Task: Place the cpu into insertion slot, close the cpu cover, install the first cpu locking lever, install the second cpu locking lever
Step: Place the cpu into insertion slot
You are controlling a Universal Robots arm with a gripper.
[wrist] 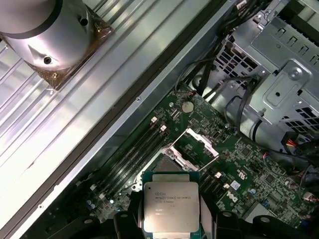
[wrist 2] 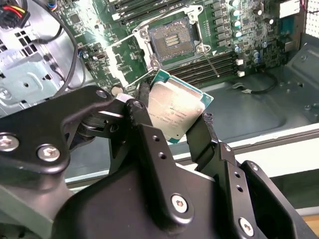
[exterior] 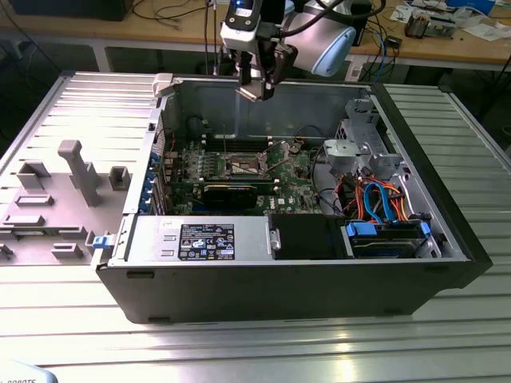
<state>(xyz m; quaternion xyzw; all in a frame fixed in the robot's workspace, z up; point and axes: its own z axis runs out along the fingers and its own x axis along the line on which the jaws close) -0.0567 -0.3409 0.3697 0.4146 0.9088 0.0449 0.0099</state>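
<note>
**Ana:** Look at the end effector (exterior: 257, 84). It hangs over the open computer case (exterior: 279, 295), up near the case's far wall.

**Ben:** And it is carrying something. In the second wrist view the two black fingers (wrist 2: 207, 127) are clamped on the cpu (wrist 2: 174, 112), one on each of two opposite edges.

**Ana:** Yes, the dull silver top faces the camera, with a thin green rim around it. The chip is in the air, touching nothing but those fingers.

**Ben:** The first wrist view shows the same grip. The cpu (wrist: 171, 206) sits flat between the fingertips, with the green board (wrist: 249, 164) well below it.

**Ana:** The insertion slot (wrist 2: 172, 42) is bare, a dark square inside a silver rim. It lies about the middle of the board, beside the long memory sockets.

**Ben:** The cpu cover (wrist: 203, 143) is swung up off the slot. You can see green board through its window.

**Ana:** So the chip and the slot are apart, chip high and slot low.

**Ben:** In the exterior view the insertion slot (exterior: 242, 166) sits just behind the long black card (exterior: 231, 191). The silver drive cage (exterior: 359, 148) stands towards the case's other end.

**Ana:** The case itself rests on the ribbed metal desk (exterior: 239, 351). A grey fixture tray (exterior: 48, 199) lies beside it, towards the desk's edge on the exterior view's left.
</note>
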